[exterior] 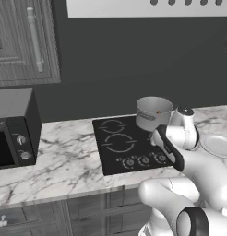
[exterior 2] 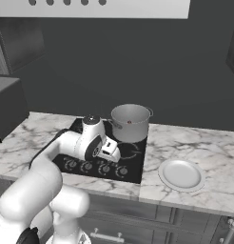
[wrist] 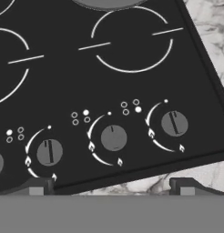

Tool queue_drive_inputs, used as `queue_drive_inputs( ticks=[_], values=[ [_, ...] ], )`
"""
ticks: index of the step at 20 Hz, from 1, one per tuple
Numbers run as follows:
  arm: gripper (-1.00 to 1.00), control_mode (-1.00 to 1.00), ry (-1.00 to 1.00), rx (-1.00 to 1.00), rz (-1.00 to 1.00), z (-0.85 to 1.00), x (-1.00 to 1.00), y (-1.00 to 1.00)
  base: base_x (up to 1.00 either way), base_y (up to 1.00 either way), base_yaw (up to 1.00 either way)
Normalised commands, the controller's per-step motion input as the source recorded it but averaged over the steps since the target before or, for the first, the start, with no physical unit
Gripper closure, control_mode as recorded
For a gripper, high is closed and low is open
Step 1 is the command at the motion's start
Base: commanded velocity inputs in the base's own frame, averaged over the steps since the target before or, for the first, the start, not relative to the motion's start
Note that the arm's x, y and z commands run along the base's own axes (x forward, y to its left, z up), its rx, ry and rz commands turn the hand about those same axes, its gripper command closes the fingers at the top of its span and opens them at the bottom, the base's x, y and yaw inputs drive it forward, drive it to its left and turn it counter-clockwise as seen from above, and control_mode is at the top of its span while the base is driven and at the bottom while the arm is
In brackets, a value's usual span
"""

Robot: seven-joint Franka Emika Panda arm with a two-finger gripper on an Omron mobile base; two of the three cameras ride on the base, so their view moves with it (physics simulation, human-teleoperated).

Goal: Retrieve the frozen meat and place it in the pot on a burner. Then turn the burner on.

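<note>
The grey metal pot (exterior: 153,113) (exterior 2: 130,122) stands on the back right burner of the black cooktop (exterior: 116,156) (exterior 2: 135,169). A small brown-orange bit of the frozen meat (exterior 2: 129,122) (exterior: 158,112) shows inside it. My gripper (wrist: 111,187) (exterior 2: 115,155) hangs open over the cooktop's front edge, pointing down at the knob row, with nothing between its fingertips (wrist: 36,186). Straight ahead of it is the second knob (wrist: 114,138) from the right, with two knobs (wrist: 49,151) to its left and another (wrist: 174,123) to its right. The front right burner ring (wrist: 132,43) lies beyond the knobs.
A round white plate (exterior 2: 181,174) (exterior: 217,145) lies on the marble counter right of the cooktop. A microwave (exterior: 14,133) sits at the counter's left end. Upper cabinets (exterior: 23,41) and a range hood (exterior: 147,7) hang above.
</note>
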Motion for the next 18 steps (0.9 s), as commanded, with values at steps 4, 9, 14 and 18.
queue_drive_inputs(
  ticks=[4,9,14,18],
  values=[
    [-1.00,-1.00,0.01,0.00,0.03,-0.20,0.00,0.00,0.00,0.00,0.00],
    [-1.00,-1.00,0.00,-0.01,0.05,-0.24,0.00,0.00,0.00,0.00,0.00],
    [-1.00,-1.00,0.00,-0.03,0.08,-0.19,0.06,0.00,0.00,0.00,0.00],
    [-1.00,-1.00,0.00,-0.02,0.08,-0.05,0.16,0.00,0.00,0.00,0.00]
  ],
)
